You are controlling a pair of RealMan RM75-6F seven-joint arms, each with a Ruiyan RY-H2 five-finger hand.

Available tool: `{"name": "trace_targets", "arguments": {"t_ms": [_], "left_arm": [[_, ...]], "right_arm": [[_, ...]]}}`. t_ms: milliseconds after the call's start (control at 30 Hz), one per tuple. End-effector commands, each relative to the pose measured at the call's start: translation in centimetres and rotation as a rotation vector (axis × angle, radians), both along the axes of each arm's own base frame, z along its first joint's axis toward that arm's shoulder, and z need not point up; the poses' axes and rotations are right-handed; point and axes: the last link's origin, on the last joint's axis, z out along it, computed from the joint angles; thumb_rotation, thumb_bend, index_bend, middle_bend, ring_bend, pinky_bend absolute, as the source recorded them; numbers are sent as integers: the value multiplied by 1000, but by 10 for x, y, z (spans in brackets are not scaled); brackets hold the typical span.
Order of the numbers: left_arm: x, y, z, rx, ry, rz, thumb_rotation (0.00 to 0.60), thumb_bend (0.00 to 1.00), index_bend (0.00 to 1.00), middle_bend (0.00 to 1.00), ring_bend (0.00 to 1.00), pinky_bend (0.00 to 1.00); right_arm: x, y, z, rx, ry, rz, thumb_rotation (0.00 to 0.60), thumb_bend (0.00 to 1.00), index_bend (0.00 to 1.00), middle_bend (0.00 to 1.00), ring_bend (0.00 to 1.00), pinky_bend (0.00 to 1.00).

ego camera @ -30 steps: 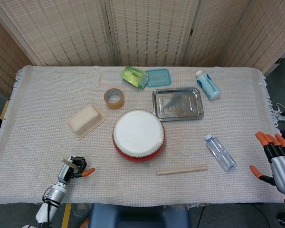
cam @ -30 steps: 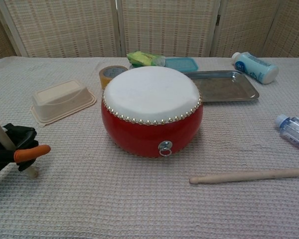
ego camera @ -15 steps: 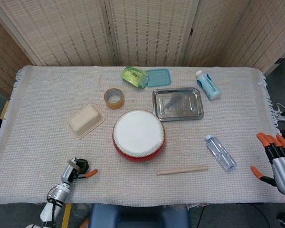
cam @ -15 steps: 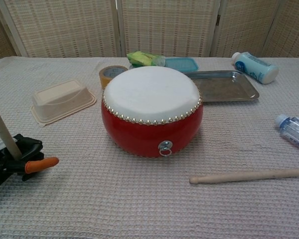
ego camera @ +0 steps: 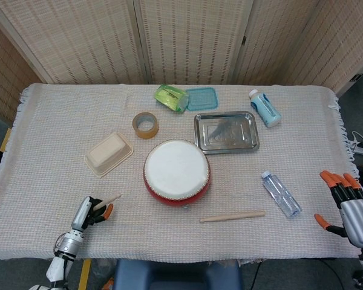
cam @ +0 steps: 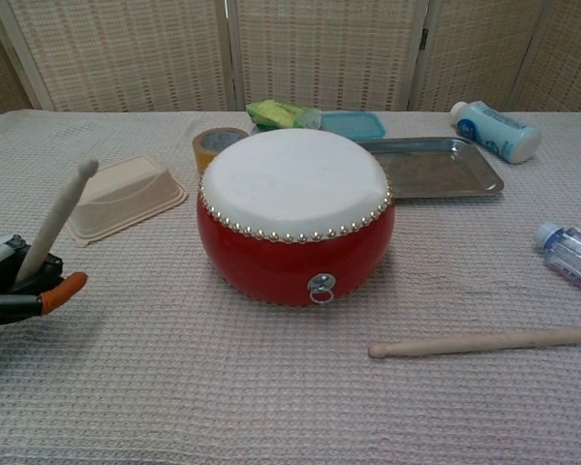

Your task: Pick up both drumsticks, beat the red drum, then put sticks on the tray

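The red drum [ego camera: 176,171] [cam: 295,216] with a white skin stands mid-table. My left hand [ego camera: 89,211] [cam: 17,288] at the near left edge grips one wooden drumstick [ego camera: 107,200] [cam: 58,218], which slants up and toward the drum. The other drumstick [ego camera: 232,215] [cam: 480,341] lies flat on the cloth in front of the drum, to its right. My right hand [ego camera: 345,203] hovers off the table's right edge with fingers spread, holding nothing. The metal tray [ego camera: 226,132] [cam: 436,166] sits behind the drum to the right.
A clear water bottle [ego camera: 281,193] [cam: 569,254] lies right of the loose stick. A beige food box [ego camera: 109,153] [cam: 119,197], a tape roll [ego camera: 145,125], a green packet [ego camera: 171,97], a teal lid [ego camera: 201,98] and a blue-white bottle [ego camera: 265,108] lie around the back.
The left hand has turned, swinging its drumstick from leaning away to slanting up toward the drum. The right hand has shifted slightly inward. The loose stick has not moved.
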Motion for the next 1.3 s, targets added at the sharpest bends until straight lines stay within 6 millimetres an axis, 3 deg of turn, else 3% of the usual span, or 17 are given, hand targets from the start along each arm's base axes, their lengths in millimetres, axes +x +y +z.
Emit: {"name": "trace_targets", "arguments": {"t_ms": [33, 167, 367, 667, 967, 1300], "left_arm": [[-4, 4, 26, 92, 174, -73, 600, 498, 1000, 1000, 1000, 1000], [-6, 5, 51, 157, 363, -131, 600, 498, 1000, 1000, 1000, 1000], [-1, 0, 80, 219, 443, -132, 600, 498, 1000, 1000, 1000, 1000], [2, -11, 96, 231, 501, -149, 600, 490, 1000, 1000, 1000, 1000], [-2, -18, 98, 213, 509, -135, 600, 488, 1000, 1000, 1000, 1000], [-7, -20, 95, 188, 517, -132, 600, 469, 1000, 1000, 1000, 1000]], "right_arm": [[2, -3, -10, 79, -22, -10, 600, 145, 0, 77, 0, 68], [6, -9, -29, 176, -30, 1, 600, 144, 30, 78, 0, 146], [19, -28, -72, 279, -32, 61, 600, 144, 259, 130, 16, 217], [48, -57, -142, 405, -33, 144, 600, 219, 452, 142, 24, 238], [68, -72, -191, 463, 53, 196, 600, 224, 477, 142, 24, 238], [74, -74, -222, 495, 129, 211, 600, 225, 478, 142, 24, 238]]}}
